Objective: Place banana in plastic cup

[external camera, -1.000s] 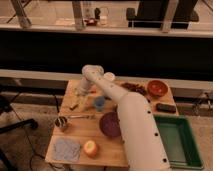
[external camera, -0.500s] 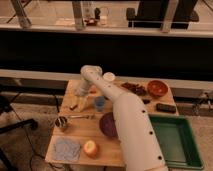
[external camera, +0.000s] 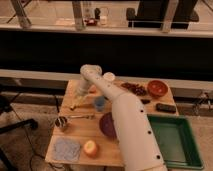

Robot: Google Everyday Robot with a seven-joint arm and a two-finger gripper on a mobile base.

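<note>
The pale yellow banana (external camera: 76,104) lies on the wooden table (external camera: 80,132) at its left side. The small light blue plastic cup (external camera: 100,103) stands upright just to the right of the banana, apart from it. My gripper (external camera: 80,93) hangs at the end of the white arm (external camera: 120,115), pointing down at the banana and to the left of the cup. I cannot tell whether it touches the banana.
A purple bowl (external camera: 106,125) sits in front of the cup. A metal cup (external camera: 61,122), a blue cloth (external camera: 66,148) and a round orange fruit (external camera: 91,148) are front left. A white cup (external camera: 108,76) and a red bowl (external camera: 157,88) stand at the back. A green bin (external camera: 175,140) is right.
The arm's upper joint has shifted slightly left and the gripper has come down a little toward the banana. The banana and cup have not moved.
</note>
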